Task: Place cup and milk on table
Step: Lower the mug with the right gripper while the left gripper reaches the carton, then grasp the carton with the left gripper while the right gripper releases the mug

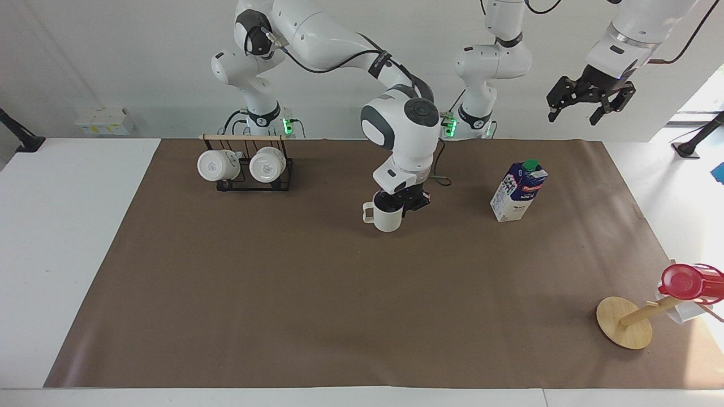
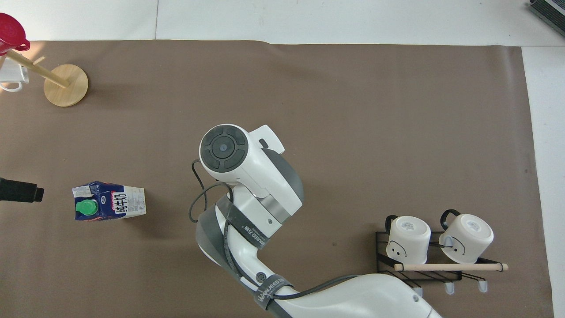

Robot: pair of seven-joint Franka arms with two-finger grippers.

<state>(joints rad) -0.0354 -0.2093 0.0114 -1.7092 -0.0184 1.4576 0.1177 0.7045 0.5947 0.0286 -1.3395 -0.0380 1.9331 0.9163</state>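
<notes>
The cream-white cup hangs upright from my right gripper, which is shut on its rim low over the brown paper of the table, between the mug rack and the milk. I cannot tell whether its base touches the paper. In the overhead view the right arm's wrist hides the cup. The milk stands upright on the paper toward the left arm's end; it also shows in the overhead view. My left gripper waits open and empty, high in the air near the milk.
A black rack with two glossy white mugs stands near the right arm's base, also in the overhead view. A wooden mug tree with a red cup stands at the left arm's end, farther from the robots.
</notes>
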